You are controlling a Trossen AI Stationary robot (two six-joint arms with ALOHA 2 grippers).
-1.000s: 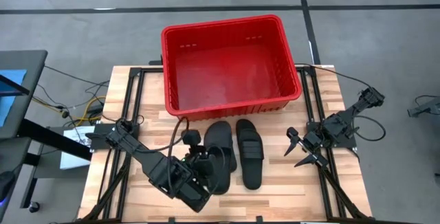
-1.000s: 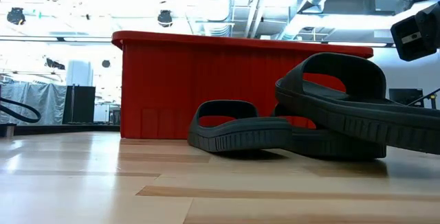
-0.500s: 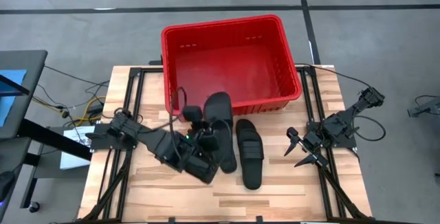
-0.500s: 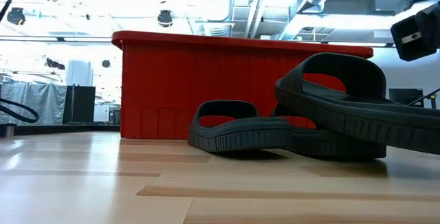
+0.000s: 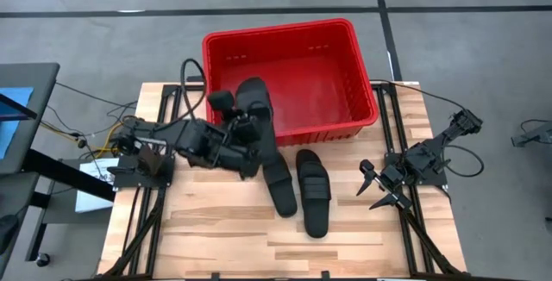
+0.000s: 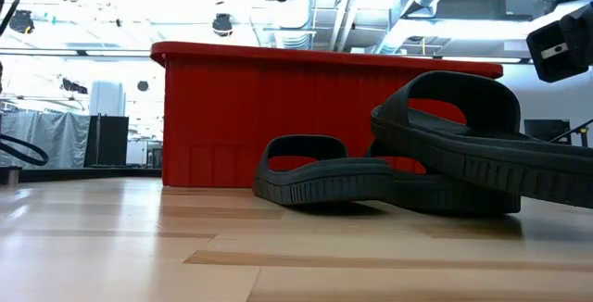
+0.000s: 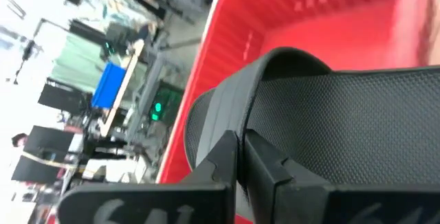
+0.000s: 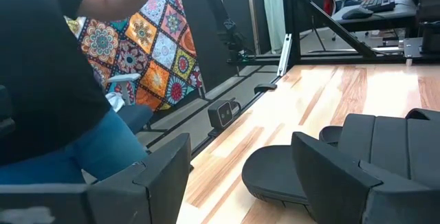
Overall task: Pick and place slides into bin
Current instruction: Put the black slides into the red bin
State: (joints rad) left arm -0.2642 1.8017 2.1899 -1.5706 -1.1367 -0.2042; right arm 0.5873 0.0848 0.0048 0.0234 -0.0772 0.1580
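Now we carry one slide (image 5: 253, 100) in our left hand (image 5: 244, 126), clamped on it, over the bin's (image 5: 358, 57) near-left rim; next we release it inside.

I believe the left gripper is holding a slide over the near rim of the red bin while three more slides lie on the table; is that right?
Not quite: the high view shows only two slides on the table, not three. The rest holds: the left gripper carries a slide over the near rim of the red bin.
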